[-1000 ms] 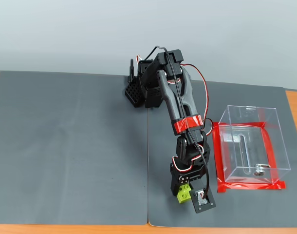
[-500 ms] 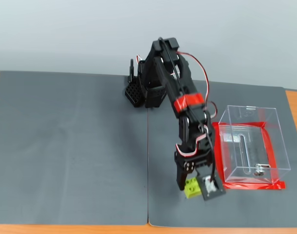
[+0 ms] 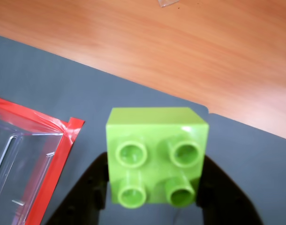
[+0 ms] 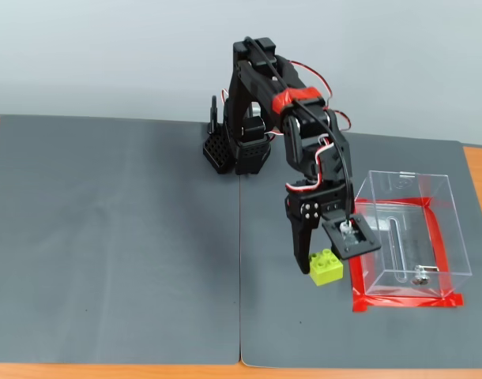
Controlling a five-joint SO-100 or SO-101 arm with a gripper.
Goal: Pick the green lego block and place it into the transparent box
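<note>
The arm point(image 4: 292, 126) is arching forward from its base at the mat's point(image 4: 114, 237) far edge, wrist pointing down. The gripper point(image 4: 320, 264) is pinching the green brick point(image 4: 325, 267) between both fingers, lifted, just beside the clear box's point(image 4: 411, 229) near left corner above the red tape point(image 4: 407, 302).

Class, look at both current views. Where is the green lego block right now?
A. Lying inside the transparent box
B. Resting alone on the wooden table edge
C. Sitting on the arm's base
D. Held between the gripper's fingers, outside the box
D: the green lego block sits clamped in the gripper, just left of the transparent box in the fixed view; the wrist view shows black fingers on both its sides.
</note>
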